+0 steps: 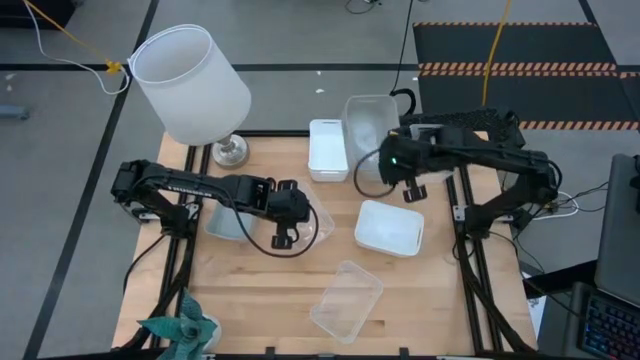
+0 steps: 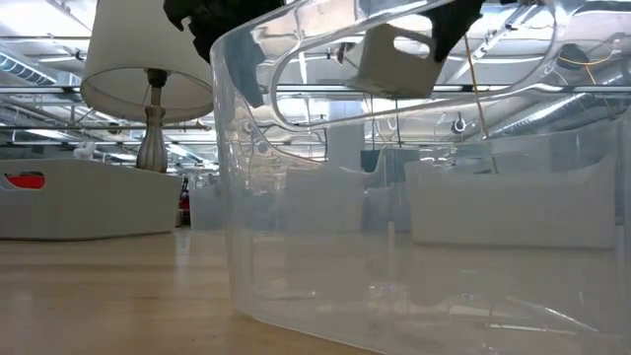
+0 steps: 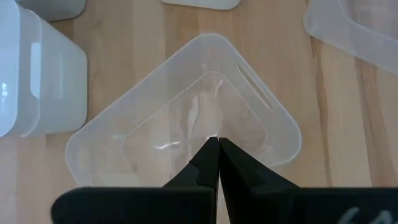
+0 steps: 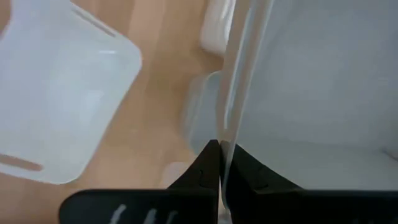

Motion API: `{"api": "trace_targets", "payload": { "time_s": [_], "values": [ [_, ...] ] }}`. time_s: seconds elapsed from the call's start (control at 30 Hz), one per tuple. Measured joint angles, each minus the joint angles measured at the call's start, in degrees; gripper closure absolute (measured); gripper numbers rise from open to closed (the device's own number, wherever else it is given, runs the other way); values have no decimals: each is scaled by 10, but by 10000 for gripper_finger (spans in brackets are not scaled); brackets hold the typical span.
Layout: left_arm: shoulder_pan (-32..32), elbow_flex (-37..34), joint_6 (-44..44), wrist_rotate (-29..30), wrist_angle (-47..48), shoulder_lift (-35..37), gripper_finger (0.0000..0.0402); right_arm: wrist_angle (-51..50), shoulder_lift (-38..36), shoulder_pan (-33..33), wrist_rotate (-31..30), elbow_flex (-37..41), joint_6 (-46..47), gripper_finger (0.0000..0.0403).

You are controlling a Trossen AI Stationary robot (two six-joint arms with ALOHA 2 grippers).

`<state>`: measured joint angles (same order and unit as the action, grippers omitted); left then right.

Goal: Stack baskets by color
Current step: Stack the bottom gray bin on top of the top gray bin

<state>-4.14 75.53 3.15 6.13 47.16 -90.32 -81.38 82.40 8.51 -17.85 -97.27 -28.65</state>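
Right gripper (image 1: pixel 412 190) is gripping the wall of a clear basket (image 1: pixel 368 130) lifted over the table's (image 1: pixel 270 290) far edge, while left gripper (image 1: pixel 282 240), fingers closed empty, is hovering above another clear basket (image 3: pixel 186 118).

Baskets scattered, unsorted, across the table

A white basket (image 1: pixel 327 150) sits at the far edge beside a clear one (image 1: pixel 368 125) lifted and tilted in the right claw (image 1: pixel 414 190); another white (image 1: pixel 389 228) lies centre-right, clear ones near the front (image 1: pixel 347 300) and under the left claw (image 1: pixel 283 240).
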Motion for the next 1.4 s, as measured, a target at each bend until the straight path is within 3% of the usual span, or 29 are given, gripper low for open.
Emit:
{"api": "trace_targets", "payload": {
  "time_s": [0.17,0.37,0.83,1.4],
  "values": [
    [2,0,31,0,2,0,387,2,25,64,34,0,-6,403],
    [26,0,42,1,-8,0,387,9,35,97,62,21,-24,403],
    [89,-82,64,4,-136,29,387,70,31,145,61,152,-96,403],
    [78,-88,59,-2,-143,47,387,142,31,197,61,206,-113,400]
  ]
}}
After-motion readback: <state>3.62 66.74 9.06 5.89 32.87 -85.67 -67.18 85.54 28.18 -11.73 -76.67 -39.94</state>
